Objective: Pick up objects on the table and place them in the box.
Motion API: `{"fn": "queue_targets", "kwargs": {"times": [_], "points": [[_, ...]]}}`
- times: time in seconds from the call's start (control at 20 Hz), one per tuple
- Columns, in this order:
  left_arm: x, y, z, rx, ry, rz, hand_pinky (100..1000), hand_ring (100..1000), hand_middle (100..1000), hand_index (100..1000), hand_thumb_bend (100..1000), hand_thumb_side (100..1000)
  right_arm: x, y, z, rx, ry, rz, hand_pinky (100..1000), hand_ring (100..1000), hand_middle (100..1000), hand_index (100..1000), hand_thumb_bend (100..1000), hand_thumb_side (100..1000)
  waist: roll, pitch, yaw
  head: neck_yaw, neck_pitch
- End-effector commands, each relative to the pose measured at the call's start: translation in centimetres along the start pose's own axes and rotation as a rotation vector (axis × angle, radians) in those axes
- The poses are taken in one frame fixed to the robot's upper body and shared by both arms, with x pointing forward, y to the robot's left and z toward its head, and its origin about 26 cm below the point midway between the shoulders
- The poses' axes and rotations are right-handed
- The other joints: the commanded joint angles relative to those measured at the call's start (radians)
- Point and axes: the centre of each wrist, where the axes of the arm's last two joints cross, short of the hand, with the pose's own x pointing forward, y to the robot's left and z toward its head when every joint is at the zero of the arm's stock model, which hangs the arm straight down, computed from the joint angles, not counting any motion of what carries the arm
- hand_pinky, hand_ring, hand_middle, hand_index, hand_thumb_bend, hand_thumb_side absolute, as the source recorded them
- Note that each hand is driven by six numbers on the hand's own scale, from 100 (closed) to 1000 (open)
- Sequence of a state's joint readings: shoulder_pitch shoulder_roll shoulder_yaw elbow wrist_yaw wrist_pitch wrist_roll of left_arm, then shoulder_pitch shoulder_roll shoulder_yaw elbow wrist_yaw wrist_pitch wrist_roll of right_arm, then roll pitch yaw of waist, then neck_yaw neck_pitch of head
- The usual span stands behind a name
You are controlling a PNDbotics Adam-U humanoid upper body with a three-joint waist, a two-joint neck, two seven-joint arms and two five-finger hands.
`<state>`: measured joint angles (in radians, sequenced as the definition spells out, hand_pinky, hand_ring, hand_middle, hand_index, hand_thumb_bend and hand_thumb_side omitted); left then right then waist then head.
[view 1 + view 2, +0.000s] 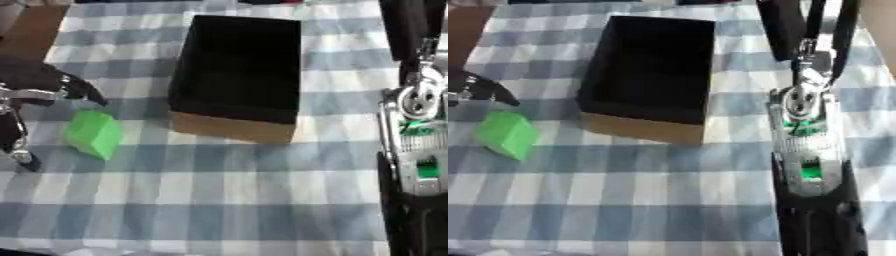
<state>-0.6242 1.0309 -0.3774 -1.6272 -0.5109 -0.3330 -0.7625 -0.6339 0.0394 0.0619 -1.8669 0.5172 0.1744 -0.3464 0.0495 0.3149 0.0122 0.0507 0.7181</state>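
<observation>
Left eye view: green block (93, 134), tilted on the checked bench (227, 195) left of the open box (236, 75); your left hand (35, 95) just beside it, fingers unclear. Likely light, stiff; take opposite flat faces.
Right eye view: right hand's fingers spread, showing above the right arm (807, 150).

Green block and open box on the checked desk.
The tilted green block (93, 134) lies at nine o'clock of the black-lined cardboard box (234, 80), apart.

desk (262, 200) | blue-and-white checked cloth (219, 170) covers it, lying flat | bare brown surface (31, 30) shows at far left corner beyond cloth edge
</observation>
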Motion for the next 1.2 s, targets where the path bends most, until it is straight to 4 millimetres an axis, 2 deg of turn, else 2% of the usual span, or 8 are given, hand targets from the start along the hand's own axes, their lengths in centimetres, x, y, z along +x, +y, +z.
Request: {"fn": "queue_targets", "kwargs": {"times": [0.05,0.55,0.7,0.85,1.05,1.1,1.2], "points": [[-0.5,0.6,0.3,0.016,0.021,-0.017,817,880,911,993,813,100,0.5,0.0,-0.4,-0.005,-0.020,-0.012,811,901,742,941,100,703,0.001,-0.014,-0.001,0.004,-0.010],[-0.7,0.9,-1.3,0.033,0.025,0.024,834,867,874,971,771,100,0.3,-0.1,-0.4,-0.005,-0.008,-0.020,811,902,740,943,100,717,-0.002,-0.005,-0.006,0.011,-0.018],[-0.7,0.8,-1.7,0.036,0.037,0.031,832,849,819,941,744,100,0.3,-0.1,-0.5,-0.006,-0.004,-0.021,811,903,740,944,100,724,-0.003,-0.002,-0.006,0.013,-0.018],[-0.8,0.8,-1.9,0.060,0.056,0.044,814,813,716,899,691,100,0.2,-0.2,-0.5,-0.008,0.000,-0.023,811,903,741,945,100,726,-0.003,-0.001,-0.006,0.014,-0.018],[-0.8,0.8,-2.1,0.093,0.074,0.059,800,792,641,861,645,100,0.2,-0.2,-0.5,-0.010,0.001,-0.025,812,904,740,945,100,727,-0.003,0.000,-0.006,0.016,-0.021],[-0.8,0.8,-2.2,0.100,0.080,0.065,794,771,601,825,599,100,0.1,-0.2,-0.5,-0.010,0.002,-0.026,813,904,741,945,100,728,-0.003,0.000,-0.006,0.016,-0.021],[-0.8,0.7,-2.3,0.110,0.086,0.073,792,755,576,797,572,101,0.1,-0.2,-0.5,-0.008,0.004,-0.026,813,904,741,945,100,728,-0.004,-0.001,-0.007,0.017,-0.020]]}}
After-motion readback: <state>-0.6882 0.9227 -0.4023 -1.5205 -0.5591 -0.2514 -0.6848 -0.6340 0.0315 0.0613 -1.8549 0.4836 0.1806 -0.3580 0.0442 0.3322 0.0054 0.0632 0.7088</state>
